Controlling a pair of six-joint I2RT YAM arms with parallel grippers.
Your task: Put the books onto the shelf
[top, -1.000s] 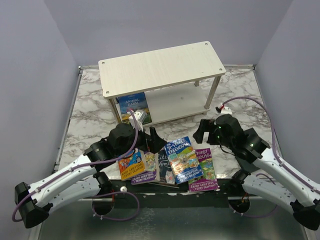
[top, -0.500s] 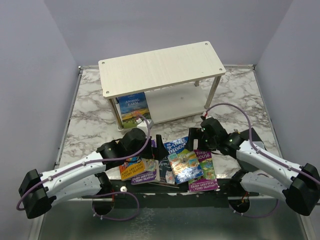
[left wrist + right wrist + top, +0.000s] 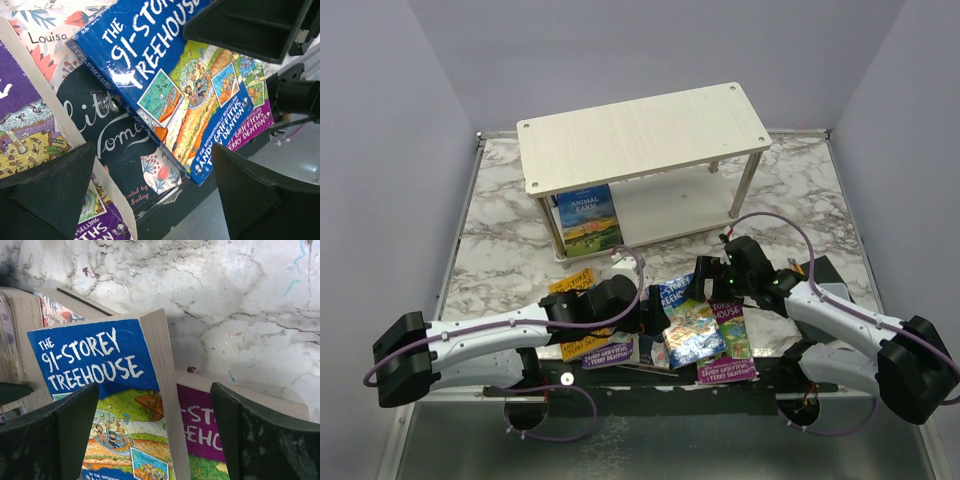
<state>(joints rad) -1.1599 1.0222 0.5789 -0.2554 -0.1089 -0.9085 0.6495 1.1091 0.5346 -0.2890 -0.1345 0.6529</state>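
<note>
The blue Treehouse book (image 3: 688, 322) lies slanted on top of the row of books at the table's near edge. It sits right under both grippers, and its top edge (image 3: 107, 365) falls in the gap between the right gripper's fingers. The right gripper (image 3: 706, 281) has its jaws spread wide and grips nothing. I cannot tell whether its fingers touch the cover. The left gripper (image 3: 653, 318) is also fully spread and empty. It faces the blue book's spine (image 3: 165, 90), with Little Women (image 3: 117, 145) directly beneath its gap, partly covered by the blue book. The purple Treehouse book (image 3: 200, 432) lies flat just beside the blue one, under the right gripper's outer finger. An orange-yellow book (image 3: 570, 282) shows behind the left wrist. Beyond both grippers, well apart from them, stands the shelf (image 3: 640, 135) on the marble table (image 3: 500, 235). An Animal Farm book (image 3: 587, 217) stands upright at the left end of its lower tier.
</note>
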